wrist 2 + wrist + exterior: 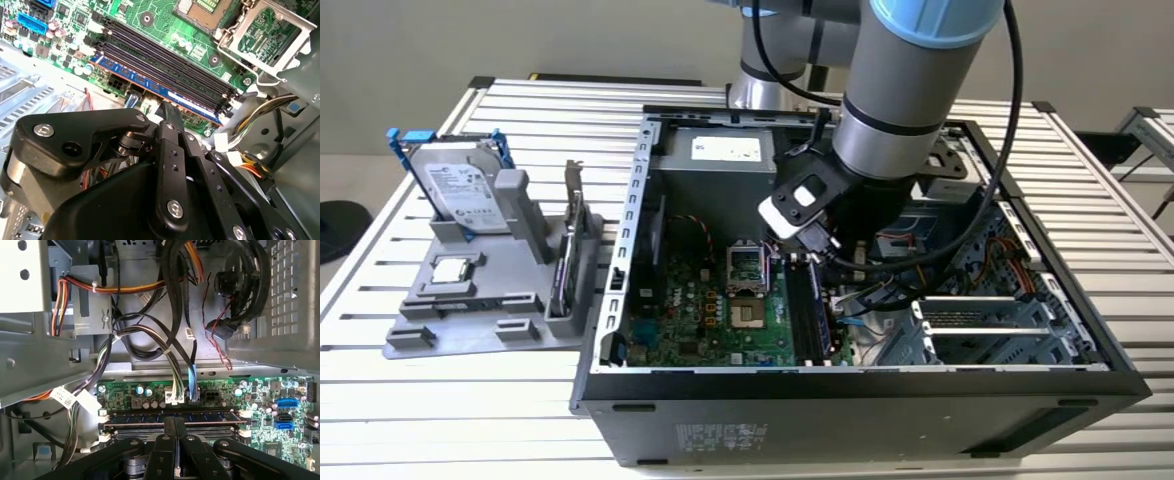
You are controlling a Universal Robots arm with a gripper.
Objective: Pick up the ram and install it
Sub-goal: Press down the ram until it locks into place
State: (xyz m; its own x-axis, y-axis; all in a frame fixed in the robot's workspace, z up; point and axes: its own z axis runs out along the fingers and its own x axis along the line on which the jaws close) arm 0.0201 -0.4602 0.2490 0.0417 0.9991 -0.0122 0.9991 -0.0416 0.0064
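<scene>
The ram (146, 82) is a long thin board with a pale label. It stands on edge in the memory slot at the outer side of the motherboard (165, 30), and its row of chips (130, 416) runs between the slot's end clips. My gripper (168, 108) is shut, with its two black fingers pressed together, and the tips rest right at the stick's top edge near its middle. The fingers close along the stick's length, so they do not clasp it. In the exterior view the gripper (817, 262) reaches down into the open computer case (881, 385).
Parallel empty memory slots (165, 60) lie beside the ram, with the processor socket (744, 268) past them. Cable bundles (165, 340) and a metal drive cage (981, 325) crowd the case. Outside it, a grey holder (494, 320) carries a hard drive (460, 190) and a small silver chip (451, 270).
</scene>
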